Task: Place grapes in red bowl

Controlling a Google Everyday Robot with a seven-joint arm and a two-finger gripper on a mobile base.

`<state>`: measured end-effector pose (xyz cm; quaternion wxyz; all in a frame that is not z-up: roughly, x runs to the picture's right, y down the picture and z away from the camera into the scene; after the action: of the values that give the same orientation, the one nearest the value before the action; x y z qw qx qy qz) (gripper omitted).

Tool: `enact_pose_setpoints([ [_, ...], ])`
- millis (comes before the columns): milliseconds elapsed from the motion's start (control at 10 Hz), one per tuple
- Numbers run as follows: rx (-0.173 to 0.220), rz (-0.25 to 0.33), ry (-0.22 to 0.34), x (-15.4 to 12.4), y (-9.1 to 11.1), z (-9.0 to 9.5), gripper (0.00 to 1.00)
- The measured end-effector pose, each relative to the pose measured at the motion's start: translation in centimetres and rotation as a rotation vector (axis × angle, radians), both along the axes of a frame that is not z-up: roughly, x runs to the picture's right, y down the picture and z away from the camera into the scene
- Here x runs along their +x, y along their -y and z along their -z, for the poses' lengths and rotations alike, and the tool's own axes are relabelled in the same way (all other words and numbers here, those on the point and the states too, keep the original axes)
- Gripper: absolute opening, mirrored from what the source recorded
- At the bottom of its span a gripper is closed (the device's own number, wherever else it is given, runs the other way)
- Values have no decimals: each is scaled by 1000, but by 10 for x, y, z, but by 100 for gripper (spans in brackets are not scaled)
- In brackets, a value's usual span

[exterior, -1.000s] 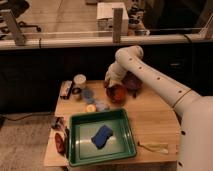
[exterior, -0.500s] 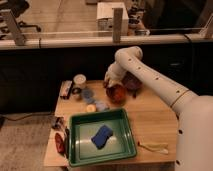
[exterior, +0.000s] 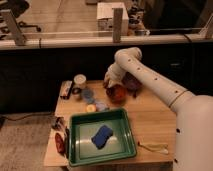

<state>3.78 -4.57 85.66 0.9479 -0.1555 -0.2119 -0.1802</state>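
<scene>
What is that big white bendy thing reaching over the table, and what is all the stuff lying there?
The white bendy thing is a robot's arm. At its end is the gripper, the robot's hand for picking things up. It hangs at the left edge of the red bowl. I cannot tell from here whether it is holding anything.

There is only one camera. It looks down on the wooden table from above, close to the robot's white body.

Right behind the red bowl sits a dark purple bowl. Further left stands a white cup. At the front lies a green tray with a blue sponge inside it.
</scene>
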Motion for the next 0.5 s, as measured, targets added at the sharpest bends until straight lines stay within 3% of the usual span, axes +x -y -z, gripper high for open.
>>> enact_pose_setpoints([
  [500,-4,4,-5,-1,-2,-10,11],
])
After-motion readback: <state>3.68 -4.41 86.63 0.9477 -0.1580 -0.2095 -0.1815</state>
